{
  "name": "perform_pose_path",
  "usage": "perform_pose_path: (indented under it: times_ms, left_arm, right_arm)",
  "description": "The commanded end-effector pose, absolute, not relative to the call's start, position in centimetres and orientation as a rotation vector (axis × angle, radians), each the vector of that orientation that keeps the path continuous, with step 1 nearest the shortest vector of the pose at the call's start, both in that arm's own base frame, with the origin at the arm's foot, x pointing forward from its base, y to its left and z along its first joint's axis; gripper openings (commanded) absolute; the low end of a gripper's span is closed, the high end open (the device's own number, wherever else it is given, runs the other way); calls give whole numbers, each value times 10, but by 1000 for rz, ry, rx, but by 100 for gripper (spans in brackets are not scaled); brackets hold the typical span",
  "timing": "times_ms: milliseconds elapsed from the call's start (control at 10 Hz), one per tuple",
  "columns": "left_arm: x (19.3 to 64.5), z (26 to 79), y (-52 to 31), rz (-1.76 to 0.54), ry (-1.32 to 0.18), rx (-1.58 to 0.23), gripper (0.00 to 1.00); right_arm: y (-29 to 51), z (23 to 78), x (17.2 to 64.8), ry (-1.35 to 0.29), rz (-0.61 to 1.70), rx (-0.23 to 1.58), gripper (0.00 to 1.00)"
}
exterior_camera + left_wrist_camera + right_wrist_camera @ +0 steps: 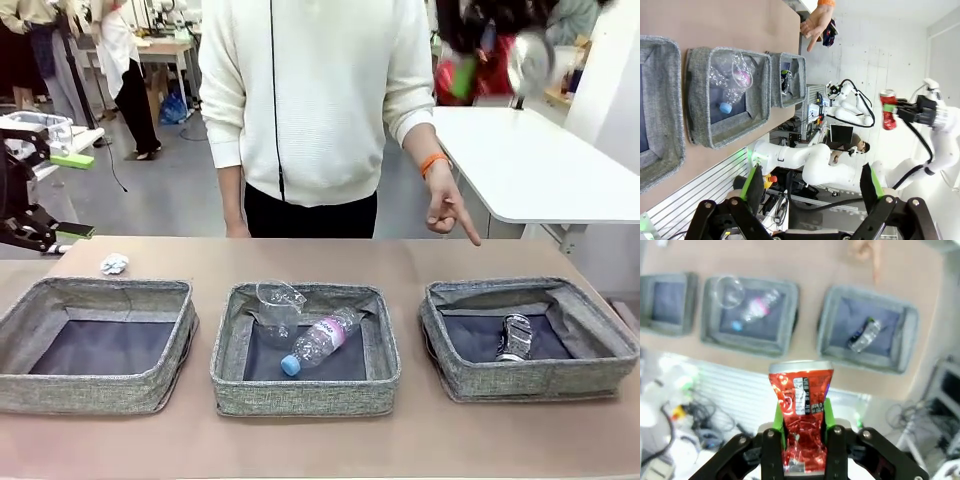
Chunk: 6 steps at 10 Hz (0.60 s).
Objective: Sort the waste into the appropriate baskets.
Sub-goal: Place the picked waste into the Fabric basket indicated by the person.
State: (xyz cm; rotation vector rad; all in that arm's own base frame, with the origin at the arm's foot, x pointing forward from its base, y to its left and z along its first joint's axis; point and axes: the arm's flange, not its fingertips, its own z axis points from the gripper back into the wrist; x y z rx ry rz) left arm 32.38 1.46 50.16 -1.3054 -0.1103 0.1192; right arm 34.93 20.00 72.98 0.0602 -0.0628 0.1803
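Near the table (300,440), left gripper (811,177) gapes empty; right gripper (802,425) holds the red can (801,405) aloft, mid-carry. Next, probably lower it beside the crushed silver can (516,338)

bottle (322,340) and cup (278,305) in middle basket (300,398), can (516,337) in right basket (520,382)

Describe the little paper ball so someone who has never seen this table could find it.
On the brown table, go to the left basket of the three grey ones. Just behind its far wall, on bare tabletop, lies the paper ball. It is small, white and crumpled, and lies outside the baskets.
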Motion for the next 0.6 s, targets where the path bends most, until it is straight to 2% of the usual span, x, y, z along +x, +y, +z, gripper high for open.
perform_pose_path:
  times_ms: [0,300,500]
  left_arm:
    - [323,502,14,104,-120,-1318,100]
    - [323,502,14,104,-120,-1318,100]
    - [323,502,14,104,-120,-1318,100]
  right_arm:
    - [148,615,327,-94,31,130,33]
    - [98,540,353,-86,-127,292,33]
    - [72,496,358,-22,-238,351,33]
